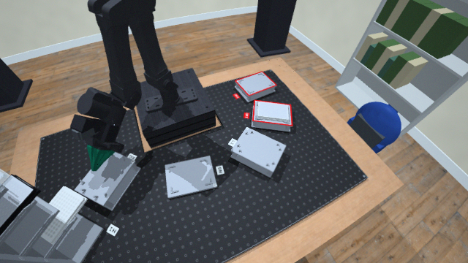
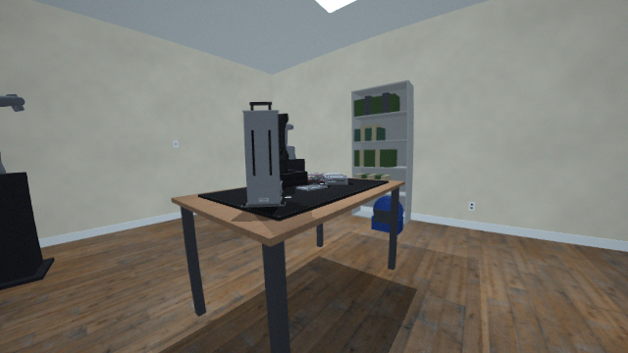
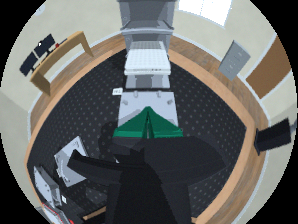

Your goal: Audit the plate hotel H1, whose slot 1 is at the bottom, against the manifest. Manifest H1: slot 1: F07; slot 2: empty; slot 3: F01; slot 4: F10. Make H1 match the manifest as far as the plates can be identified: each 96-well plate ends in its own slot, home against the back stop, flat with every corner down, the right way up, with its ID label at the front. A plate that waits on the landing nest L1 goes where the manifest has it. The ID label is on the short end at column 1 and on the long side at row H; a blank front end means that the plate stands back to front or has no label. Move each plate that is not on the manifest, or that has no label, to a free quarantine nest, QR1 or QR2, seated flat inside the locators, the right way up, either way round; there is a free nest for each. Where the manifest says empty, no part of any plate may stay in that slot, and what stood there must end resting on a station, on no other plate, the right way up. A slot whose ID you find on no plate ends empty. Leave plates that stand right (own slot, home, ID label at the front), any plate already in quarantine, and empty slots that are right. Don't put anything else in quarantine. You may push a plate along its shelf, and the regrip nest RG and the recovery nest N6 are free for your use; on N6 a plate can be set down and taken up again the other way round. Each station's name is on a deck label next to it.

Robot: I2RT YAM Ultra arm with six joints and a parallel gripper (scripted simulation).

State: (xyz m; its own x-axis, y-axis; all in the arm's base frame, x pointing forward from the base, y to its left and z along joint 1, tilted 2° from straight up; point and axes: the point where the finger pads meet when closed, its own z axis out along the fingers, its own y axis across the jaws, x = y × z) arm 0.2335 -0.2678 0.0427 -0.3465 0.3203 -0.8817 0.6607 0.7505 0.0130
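My gripper (image 1: 96, 165) (image 3: 147, 110) has green fingers. They are shut on nothing and point down at the near end of the empty grey landing nest (image 1: 122, 172) (image 3: 136, 99). The plate hotel H1 (image 1: 22, 226) (image 2: 262, 157) stands at the lower left of the top view. A white 96-well plate (image 1: 67, 199) (image 3: 147, 62) sticks out of the front of one of its slots, toward the nest. I cannot read any ID label. The other slots are hard to see.
Two red-rimmed quarantine nests stand at the back: one (image 1: 254, 84) is empty, and the other (image 1: 291, 116) holds a white plate (image 1: 272, 111). Two empty grey nests (image 1: 190, 177) (image 1: 257, 151) lie mid-deck. The arm's black base (image 1: 175, 106) stands behind them.
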